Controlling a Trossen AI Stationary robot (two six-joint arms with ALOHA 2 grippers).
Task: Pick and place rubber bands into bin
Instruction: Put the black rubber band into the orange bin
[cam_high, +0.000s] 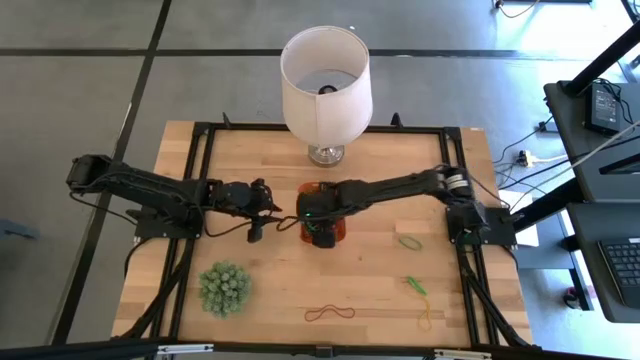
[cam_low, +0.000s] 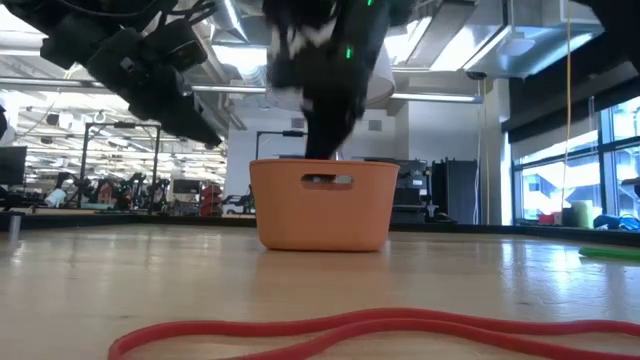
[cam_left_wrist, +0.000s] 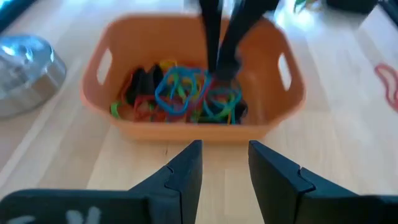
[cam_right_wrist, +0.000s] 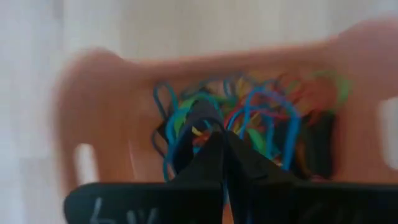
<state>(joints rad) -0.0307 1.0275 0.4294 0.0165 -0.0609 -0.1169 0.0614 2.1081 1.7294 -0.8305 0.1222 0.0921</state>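
Observation:
The orange bin (cam_high: 340, 232) stands mid-table in front of the lamp and holds a tangle of coloured rubber bands (cam_left_wrist: 180, 93). My right gripper (cam_high: 320, 232) points down into the bin, shut, with a blue rubber band (cam_right_wrist: 177, 146) at its tips. My left gripper (cam_left_wrist: 225, 158) hovers open just left of the bin (cam_left_wrist: 186, 134) and faces it with nothing between its fingers. Loose bands lie on the table: a red one (cam_high: 330, 313) near the front edge, two green ones (cam_high: 410, 242) (cam_high: 416, 286) and a yellow one (cam_high: 425, 320) at the right. My right gripper pinches the blue rubber band at its shut fingertips (cam_right_wrist: 214, 134), coming from above and pointing steeply down. The loop hangs slack beside the fingers, over the bands in the bin. The views are blurred, so which part of the loop is caught does not show.
A white lampshade on a metal foot (cam_high: 325, 80) stands right behind the bin. A spiky green ball plant (cam_high: 224, 290) sits at the front left. Black frame rails (cam_high: 200, 180) run along the table's sides. Bare wood lies between the bin and the front edge, except for the red band.

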